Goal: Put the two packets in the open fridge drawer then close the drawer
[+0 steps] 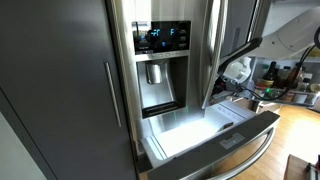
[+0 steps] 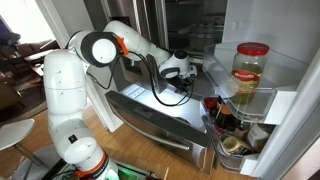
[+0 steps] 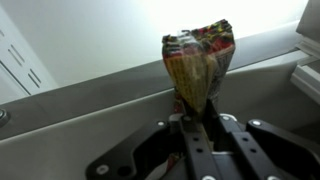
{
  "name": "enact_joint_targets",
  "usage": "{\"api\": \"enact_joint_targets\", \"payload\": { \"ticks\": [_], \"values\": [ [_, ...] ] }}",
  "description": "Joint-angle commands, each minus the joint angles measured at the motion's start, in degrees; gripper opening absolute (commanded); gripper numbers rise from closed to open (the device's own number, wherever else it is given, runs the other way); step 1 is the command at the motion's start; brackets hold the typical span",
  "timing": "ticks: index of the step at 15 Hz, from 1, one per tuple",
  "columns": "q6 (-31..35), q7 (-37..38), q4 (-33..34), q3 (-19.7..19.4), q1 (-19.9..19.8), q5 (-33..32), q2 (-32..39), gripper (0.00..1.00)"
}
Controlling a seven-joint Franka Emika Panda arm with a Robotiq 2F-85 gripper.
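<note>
Wrist view: gripper pinches a crumpled packet above the fridge drawer; jar stands nearby.

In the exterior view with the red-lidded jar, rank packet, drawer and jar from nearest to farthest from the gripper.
1. packet: held by the gripper, per wrist view.
2. drawer: directly below it.
3. jar: aside, on the door shelf.

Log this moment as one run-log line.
gripper: shut on packet | position: above fridge drawer | drawer: open | second packet: not in view
</note>
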Motion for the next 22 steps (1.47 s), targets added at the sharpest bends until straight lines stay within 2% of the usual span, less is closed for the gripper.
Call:
{"api": "enact_joint_targets", "payload": {
  "ticks": [1,4,6,7,11,12,14,15,18,19,20,22],
  "values": [
    [-0.6,5.2,-1.0,-0.5,0.5,-1.7,-1.3,0.01],
    [-0.5,14.9,-3.9,-2.4,3.2,-5.8,-4.9,0.02],
    [-1.0,24.2,-6.0,-4.5,5.6,-10.9,-7.9,0.02],
    [-0.8,28.4,-8.0,-9.7,10.0,-12.1,-9.3,0.02],
    [-3.2,45.9,-11.6,-20.0,18.6,-22.1,-13.1,0.02],
    [-5.4,50.1,-12.0,-21.2,19.5,-24.3,-14.2,0.02],
    [-10.8,58.5,-12.6,-20.9,19.8,-27.9,-17.1,0.02],
    [-12.9,61.6,-12.6,-17.3,16.4,-28.7,-18.0,0.02],
    [-16.3,70.1,-13.4,-15.0,15.4,-29.6,-20.4,0.02],
    [-17.2,72.0,-13.6,-14.2,14.9,-29.6,-20.9,0.32],
    [-17.1,74.2,-14.0,-13.6,14.6,-30.2,-21.2,0.35],
    [-16.8,76.8,-15.1,-12.5,13.8,-30.6,-21.9,0.48]
  ]
}}
